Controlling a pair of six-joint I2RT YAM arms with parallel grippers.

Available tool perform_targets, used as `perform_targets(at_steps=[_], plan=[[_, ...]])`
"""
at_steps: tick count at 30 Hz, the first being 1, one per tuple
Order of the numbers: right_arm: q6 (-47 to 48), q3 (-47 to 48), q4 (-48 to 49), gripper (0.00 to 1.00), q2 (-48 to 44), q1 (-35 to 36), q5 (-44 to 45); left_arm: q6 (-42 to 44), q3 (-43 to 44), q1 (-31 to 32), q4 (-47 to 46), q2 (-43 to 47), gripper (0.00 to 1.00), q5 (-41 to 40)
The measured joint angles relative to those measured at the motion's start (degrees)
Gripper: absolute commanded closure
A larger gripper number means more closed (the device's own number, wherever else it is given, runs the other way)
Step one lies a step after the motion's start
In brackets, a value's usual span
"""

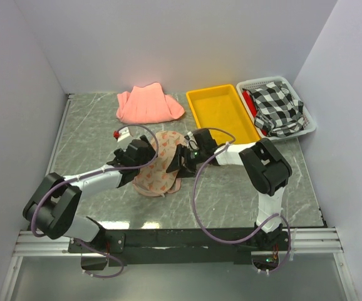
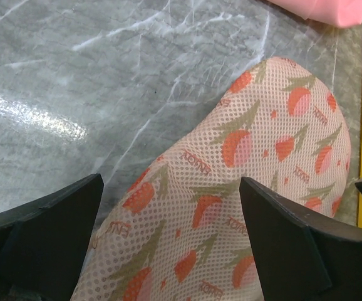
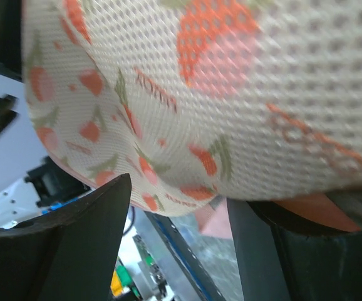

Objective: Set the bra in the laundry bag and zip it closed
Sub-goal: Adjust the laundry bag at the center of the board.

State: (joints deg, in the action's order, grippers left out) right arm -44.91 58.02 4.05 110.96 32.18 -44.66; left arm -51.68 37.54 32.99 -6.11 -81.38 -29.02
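Note:
The laundry bag [image 1: 159, 168] is a beige mesh pouch with red-orange prints, lying flat mid-table between both arms. My left gripper [image 1: 147, 157] is open at its left side. In the left wrist view its gripper [image 2: 168, 251] has its fingers [image 2: 43, 232] astride the bag's mesh [image 2: 243, 157], just above it. My right gripper [image 1: 176, 159] is open at the bag's right edge. In the right wrist view its gripper [image 3: 178, 244] is low against the bag [image 3: 200, 81], which fills the upper frame, with one finger [image 3: 262, 251] at its edge. The bra is hidden.
A salmon-pink folded cloth [image 1: 148, 104] lies at the back. A yellow tray [image 1: 222, 113] stands right of it. A white basket [image 1: 308, 116] with a black-and-white checked cloth [image 1: 278, 106] is at the back right. White walls enclose the grey marble table [image 1: 87, 138].

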Motion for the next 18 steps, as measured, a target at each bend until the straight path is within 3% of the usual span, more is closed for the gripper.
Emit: perform_targets(at_steps=[8, 13, 16, 17, 18], plan=[[-8.46, 0.37, 11.39, 0.31, 2.71, 1.57, -0.48, -0.04, 0.00, -0.04, -0.37, -1.75, 0.04, 1.81], [-9.66, 0.92, 11.47, 0.32, 4.00, 2.36, 1.40, -0.04, 0.00, -0.13, -0.46, -3.19, 0.04, 1.88], [-9.33, 0.96, 11.06, 0.42, 3.89, 2.67, 2.95, -0.04, 0.00, -0.20, -0.50, -3.89, 0.05, 1.88], [-9.25, 0.81, 10.97, 0.66, 3.82, 2.73, 3.52, -0.04, 0.00, -0.22, -0.50, -3.98, 0.06, 1.88], [-9.25, 0.68, 10.80, 0.76, 3.74, 2.78, 3.98, -0.07, 0.00, -0.22, -0.50, -3.98, 0.06, 1.88]])
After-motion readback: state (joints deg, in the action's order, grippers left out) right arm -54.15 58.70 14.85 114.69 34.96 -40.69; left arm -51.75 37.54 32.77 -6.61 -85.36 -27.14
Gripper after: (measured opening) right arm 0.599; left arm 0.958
